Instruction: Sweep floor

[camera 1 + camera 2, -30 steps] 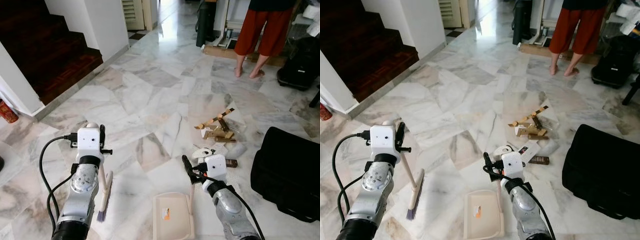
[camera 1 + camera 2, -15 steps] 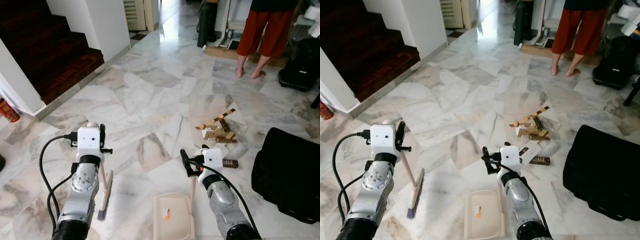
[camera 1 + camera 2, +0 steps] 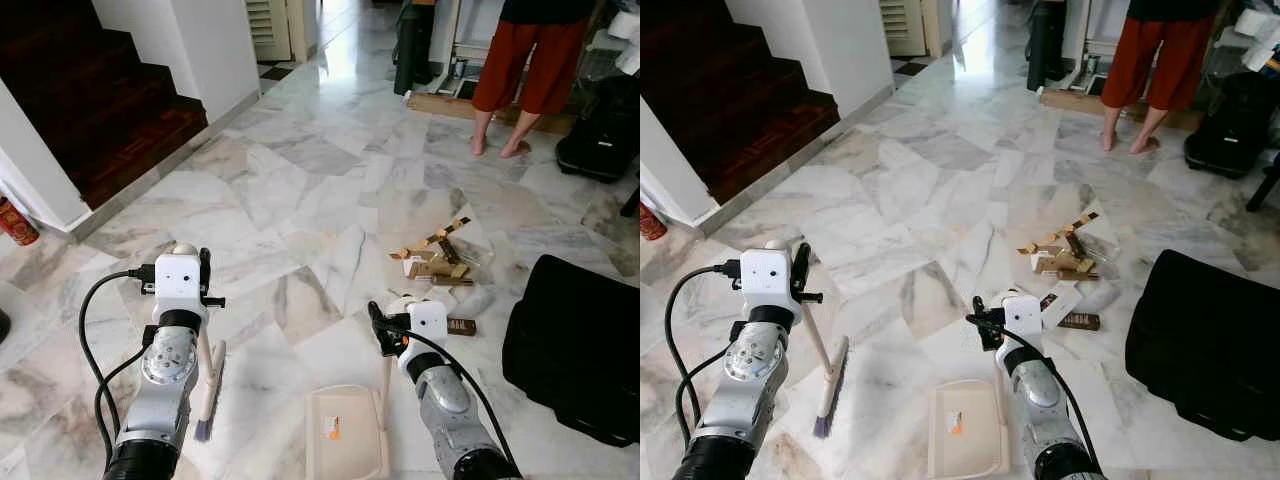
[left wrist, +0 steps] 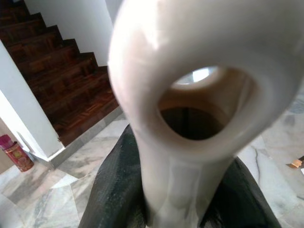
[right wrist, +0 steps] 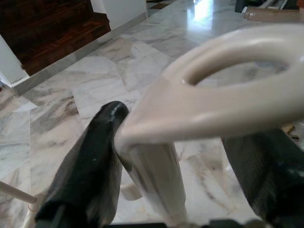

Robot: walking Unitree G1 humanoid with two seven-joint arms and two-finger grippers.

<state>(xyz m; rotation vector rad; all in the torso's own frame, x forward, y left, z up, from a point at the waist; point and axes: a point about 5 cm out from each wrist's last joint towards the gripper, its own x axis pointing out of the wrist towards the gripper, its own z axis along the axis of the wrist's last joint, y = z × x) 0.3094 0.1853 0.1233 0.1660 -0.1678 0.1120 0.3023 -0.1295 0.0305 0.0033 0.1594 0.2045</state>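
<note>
Risk: left gripper (image 3: 186, 262) clamps broom (image 3: 208, 385) lower left, right gripper (image 3: 392, 318) is open around dustpan (image 3: 345, 432) handle bottom centre, but debris (image 3: 435, 262) sits centre-right, so a short sweep scatters it toward bag (image 3: 575, 340).

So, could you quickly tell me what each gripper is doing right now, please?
Left gripper: shut on the cream-handled broom.
Right gripper: open around the cream plastic dustpan handle.

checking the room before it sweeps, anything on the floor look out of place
Yes: a heap of litter, cardboard scraps and wrappers, lies scattered on the marble floor ahead of the right gripper, beside the black bag. Nothing else stands out.
</note>
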